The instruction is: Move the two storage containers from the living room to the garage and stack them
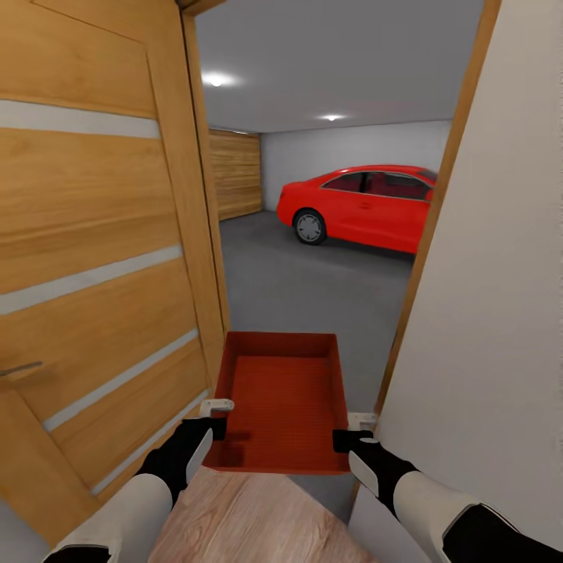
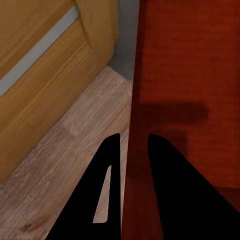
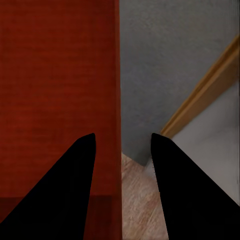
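Observation:
One orange-red storage container (image 1: 285, 399) hangs level in front of me, in the doorway to the garage, carried between both arms. My left gripper (image 1: 215, 426) is shut on its left wall, and in the left wrist view the gripper (image 2: 133, 136) straddles that wall of the container (image 2: 190, 75). Over on the other side, my right gripper (image 1: 352, 434) holds the right wall; the right wrist view shows the gripper (image 3: 122, 135) with one finger inside the container (image 3: 55, 75) and one outside. The grey concrete garage floor (image 1: 313, 289) lies just beyond.
The orange-wood door (image 1: 94, 258) with pale slits stands open close on my left. A wooden door frame (image 1: 434, 234) and a white wall (image 1: 500, 313) crowd the right. A red car (image 1: 367, 203) is parked deep in the garage. Wood-plank flooring (image 1: 250, 516) is under me.

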